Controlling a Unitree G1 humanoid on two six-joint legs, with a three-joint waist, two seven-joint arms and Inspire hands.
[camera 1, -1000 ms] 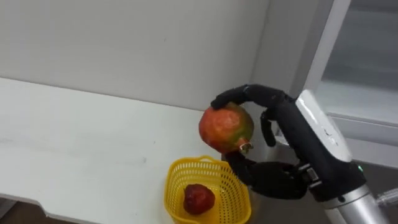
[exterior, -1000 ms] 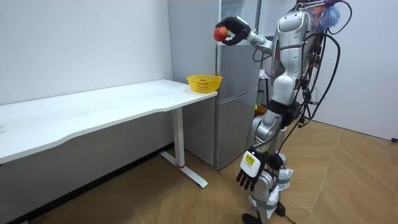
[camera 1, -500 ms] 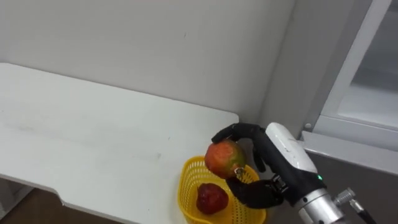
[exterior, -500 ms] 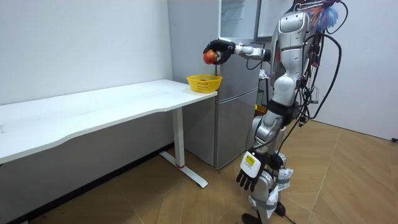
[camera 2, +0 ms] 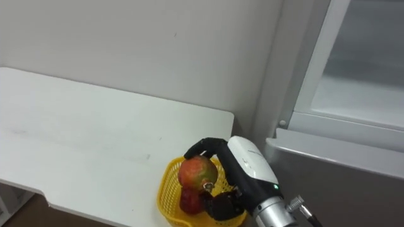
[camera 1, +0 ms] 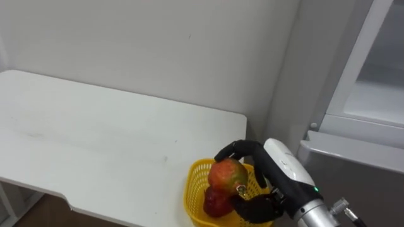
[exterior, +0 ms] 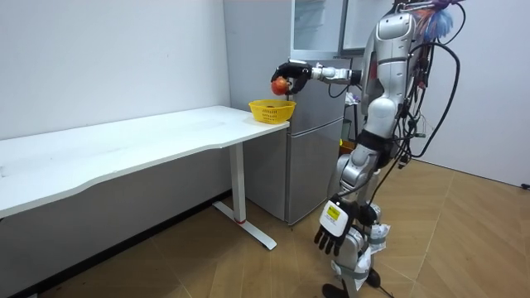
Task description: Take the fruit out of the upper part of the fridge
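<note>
White table (camera 1: 95, 139) edge: right robot hand (camera 1: 273, 169) clasps a reddish fruit (camera 1: 227, 174) just above the yellow basket (camera 1: 193, 192).

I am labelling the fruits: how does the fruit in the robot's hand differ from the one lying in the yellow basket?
The held fruit is orange-red with a greenish patch; the basket fruit is dark red all over. The held fruit is gripped by the right hand above the yellow basket; the basket fruit lies inside it. Both are roundish.
</note>
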